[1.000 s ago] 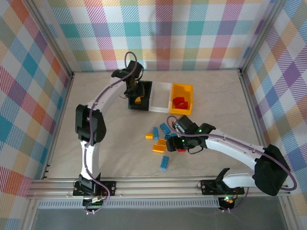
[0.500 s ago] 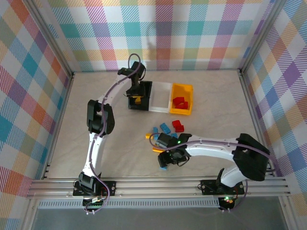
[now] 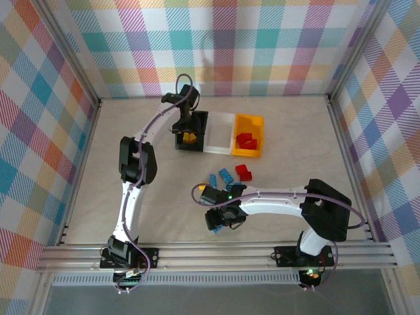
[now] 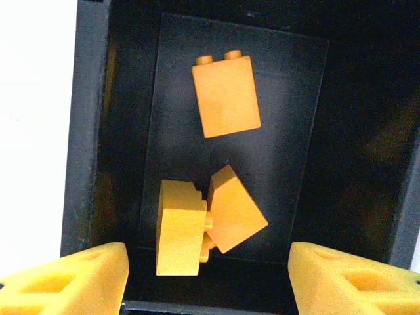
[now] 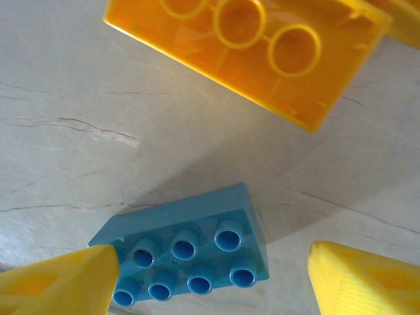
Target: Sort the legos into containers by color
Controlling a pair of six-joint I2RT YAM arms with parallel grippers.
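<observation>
Over the black bin [image 3: 200,131], my left gripper [image 3: 186,128] stands open with nothing held. Below its jaws, three orange legos lie on the bin's floor: one flat [image 4: 226,96], two leaning together [image 4: 203,220]. The white bin [image 3: 220,132] and the yellow-orange bin [image 3: 250,124] follow to the right, and red legos [image 3: 247,140] lie in the last one. My right gripper [image 3: 220,220] is low over the table, open around a blue eight-stud lego [image 5: 190,252]. Its left fingertip [image 5: 59,289] is at the brick's end, while the right one stands apart.
An upside-down orange lego [image 5: 249,46] lies just beyond the blue one. Loose blue legos [image 3: 226,175] and two red ones [image 3: 244,172] sit mid-table behind the right arm. Aluminium rails bound the table's sides and near edge.
My right gripper has swung left and toward the near edge, from the red lego to over the blue one. The left arm shifted slightly over the black bin, then held still.
</observation>
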